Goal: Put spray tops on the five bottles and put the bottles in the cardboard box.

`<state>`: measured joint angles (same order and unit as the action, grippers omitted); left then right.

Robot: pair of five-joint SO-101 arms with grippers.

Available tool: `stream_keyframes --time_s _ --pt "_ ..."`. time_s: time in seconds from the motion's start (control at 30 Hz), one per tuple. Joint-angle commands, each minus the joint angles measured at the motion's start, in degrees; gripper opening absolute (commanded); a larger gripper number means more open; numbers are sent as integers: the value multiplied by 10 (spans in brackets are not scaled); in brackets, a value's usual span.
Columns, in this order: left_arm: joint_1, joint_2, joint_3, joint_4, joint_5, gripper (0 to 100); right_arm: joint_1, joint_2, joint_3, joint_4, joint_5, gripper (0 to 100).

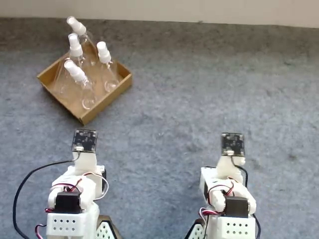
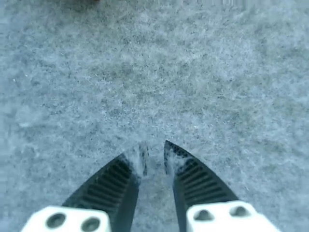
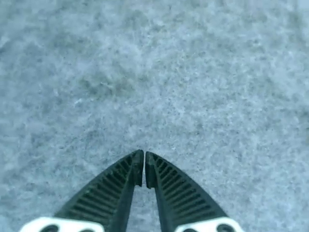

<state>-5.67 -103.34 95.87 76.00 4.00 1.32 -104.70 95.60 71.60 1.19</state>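
cardboard box [image 1: 107, 103] is sitting at the far left of the grey felt table [image 1: 209, 84], holding clear bottles [image 1: 85, 94] that are wearing white spray tops [image 1: 75, 71] and leaning together. both arms are resting folded at the near edge, well apart from it. the left gripper [image 2: 154, 153] is hovering over felt with its jaws a narrow gap apart; the right gripper [image 3: 145, 168] is hanging with its jaws together, gripping nothing.
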Motion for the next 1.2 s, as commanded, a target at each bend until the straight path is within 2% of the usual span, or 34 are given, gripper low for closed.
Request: stream_keyframes --time_s 0.0,0.17,1.17 --pt "-16 -9 13 2 82 5 17 -6 61 0 -11 8" --pt "-15 -8 13 2 61 5 16 -6 62 0 -11 8" --pt "-15 -8 13 2 61 5 18 -6 63 0 -11 8"
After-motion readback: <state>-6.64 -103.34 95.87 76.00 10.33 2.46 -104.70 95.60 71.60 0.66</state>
